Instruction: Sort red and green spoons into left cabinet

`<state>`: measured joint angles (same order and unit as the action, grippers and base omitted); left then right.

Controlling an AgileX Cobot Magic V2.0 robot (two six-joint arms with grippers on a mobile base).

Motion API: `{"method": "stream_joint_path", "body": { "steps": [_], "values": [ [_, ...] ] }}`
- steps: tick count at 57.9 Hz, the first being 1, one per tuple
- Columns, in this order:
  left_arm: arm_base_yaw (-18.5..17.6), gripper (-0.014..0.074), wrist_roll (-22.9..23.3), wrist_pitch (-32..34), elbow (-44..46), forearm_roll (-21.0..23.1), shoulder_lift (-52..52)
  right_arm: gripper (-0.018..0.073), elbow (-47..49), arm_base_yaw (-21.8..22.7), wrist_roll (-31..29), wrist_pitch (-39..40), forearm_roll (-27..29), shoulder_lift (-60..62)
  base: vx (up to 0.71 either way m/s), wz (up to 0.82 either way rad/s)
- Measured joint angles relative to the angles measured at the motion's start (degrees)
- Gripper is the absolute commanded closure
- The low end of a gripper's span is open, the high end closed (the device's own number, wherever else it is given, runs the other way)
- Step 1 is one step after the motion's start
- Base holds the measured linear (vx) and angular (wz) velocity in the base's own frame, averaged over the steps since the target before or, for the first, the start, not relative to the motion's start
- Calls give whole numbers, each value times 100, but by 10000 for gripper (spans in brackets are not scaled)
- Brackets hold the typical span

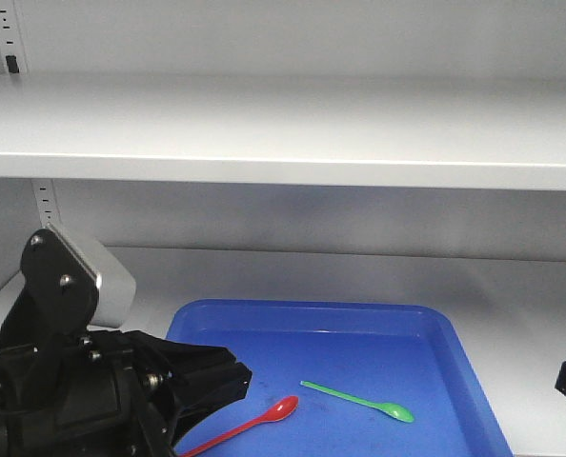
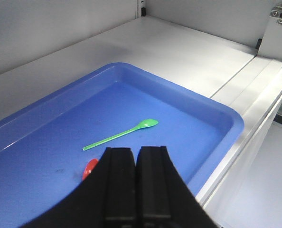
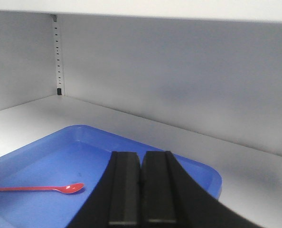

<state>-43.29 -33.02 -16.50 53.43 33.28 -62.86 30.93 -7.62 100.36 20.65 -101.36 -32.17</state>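
Red spoon (image 1: 254,422) lies flat, thin plastic, bowl pointing up-right, handle running down-left. Green spoon (image 1: 359,401) lies flat just right of it, bowl at lower right, handle slanting up-left; the two are apart. Grey cabinet (image 1: 283,124): wide flat shelves, slotted peg strip in back-left corner.

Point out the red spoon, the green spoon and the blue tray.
red spoon (image 1: 281,409), exterior front view, on its bowl.
green spoon (image 2: 118,136), left wrist view, midway along its handle.
blue tray (image 1: 302,308), exterior front view, on its far rim.
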Motion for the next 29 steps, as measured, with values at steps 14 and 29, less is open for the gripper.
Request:
{"method": "stream_joint_path", "body": {
  "steps": [14, 29],
  "values": [
    [0, 596, -6, -24, -7, -14, 73, 565, 0, 0, 0, 0, 0, 0, 0, 0],
    [116, 596, -621, 555, -9, -395, 233, 565, -5, 0, 0, -16, 0, 0, 0, 1]
  ]
}}
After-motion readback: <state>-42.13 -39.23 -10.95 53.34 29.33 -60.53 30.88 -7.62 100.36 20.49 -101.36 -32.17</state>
